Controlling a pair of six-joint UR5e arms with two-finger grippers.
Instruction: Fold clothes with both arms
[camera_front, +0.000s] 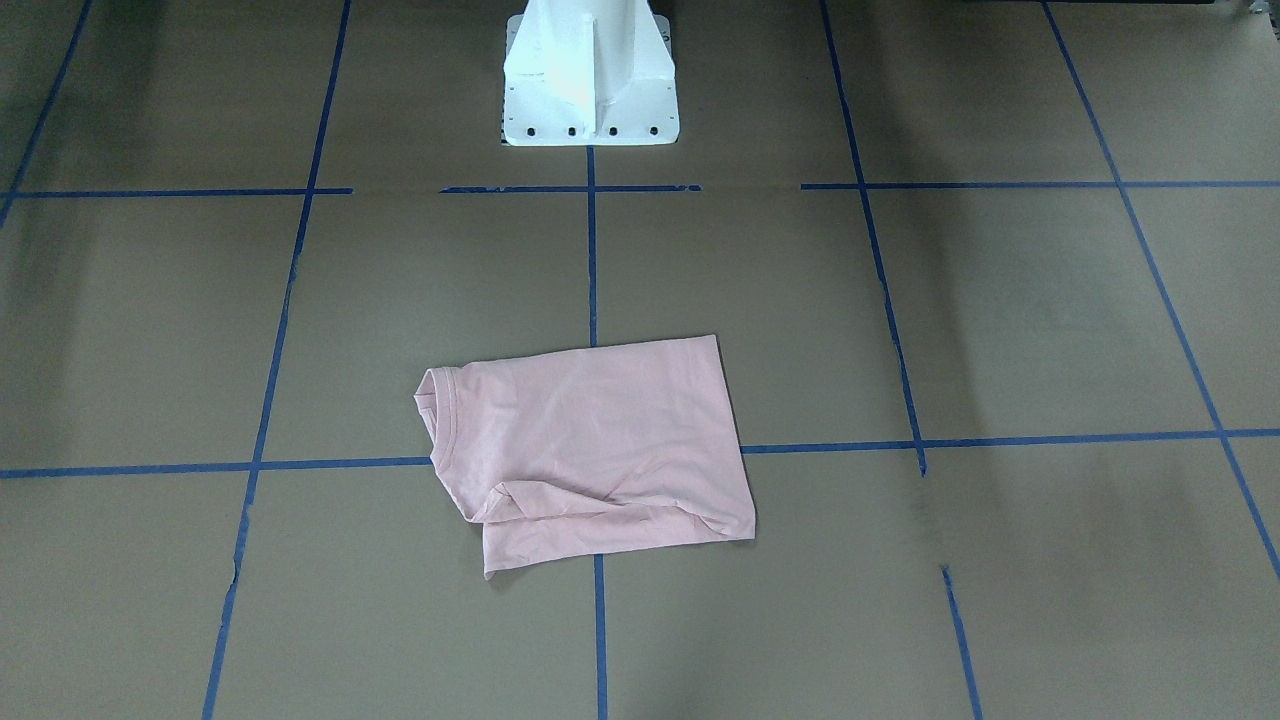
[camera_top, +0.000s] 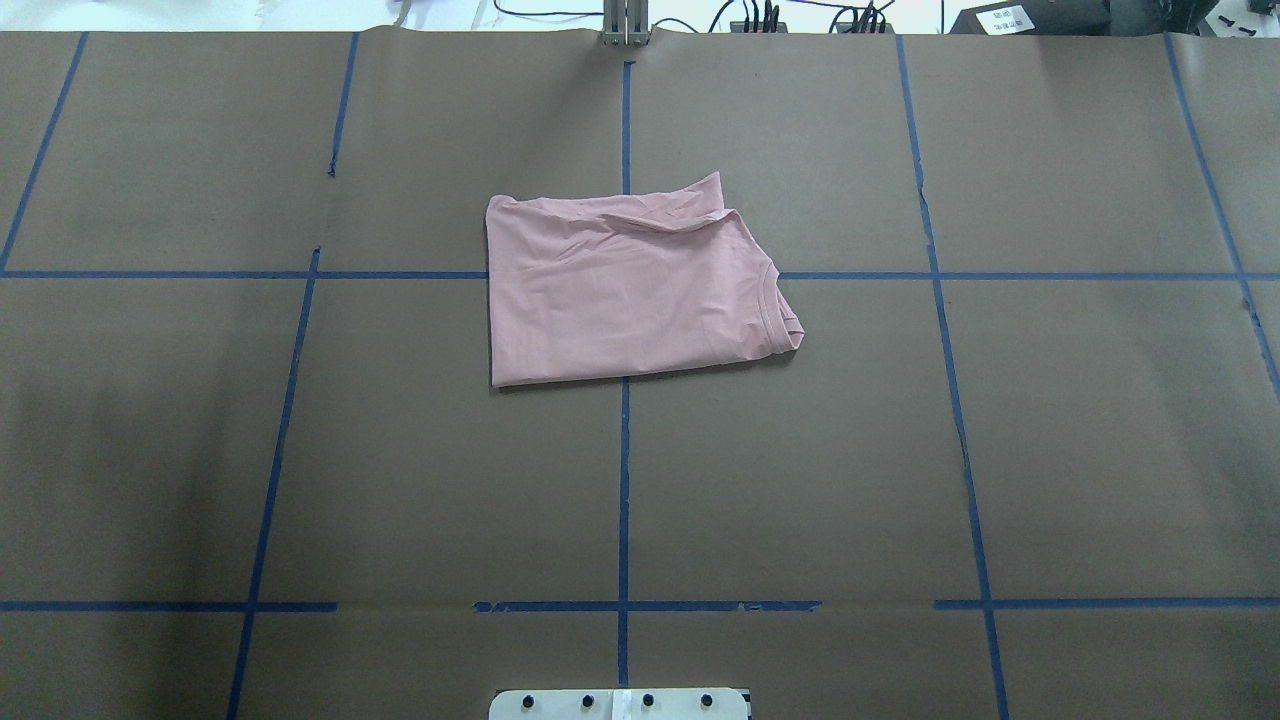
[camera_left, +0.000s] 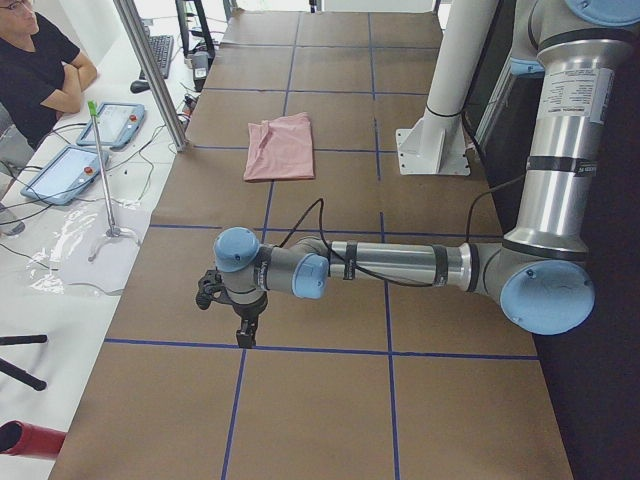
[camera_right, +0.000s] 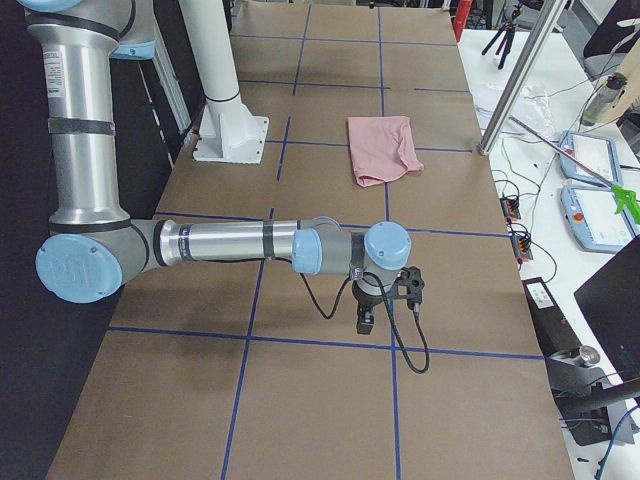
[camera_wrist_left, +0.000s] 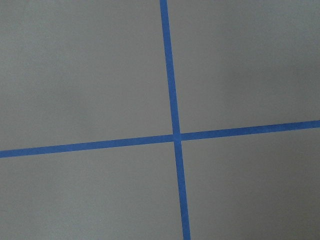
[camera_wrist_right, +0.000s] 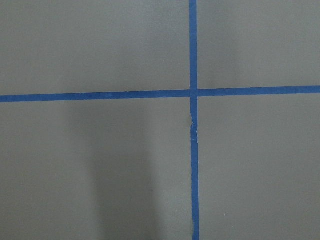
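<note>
The pale pink T-shirt (camera_front: 590, 450) lies folded into a rough rectangle near the table's middle, collar toward the robot's right, one sleeve edge sticking out at the far side. It also shows in the overhead view (camera_top: 620, 290) and both side views (camera_left: 280, 148) (camera_right: 380, 148). Its print is hidden. Neither arm touches it. My left gripper (camera_left: 245, 335) points down over bare table far to the left. My right gripper (camera_right: 367, 322) points down far to the right. I cannot tell whether either is open or shut. Both wrist views show only taped table.
The white pedestal (camera_front: 590, 90) stands at the robot's edge. Blue tape lines (camera_top: 624, 480) grid the brown table. An operator (camera_left: 40, 70) sits beside a side table with tablets (camera_left: 70, 170), cables and a metal post (camera_left: 150, 70).
</note>
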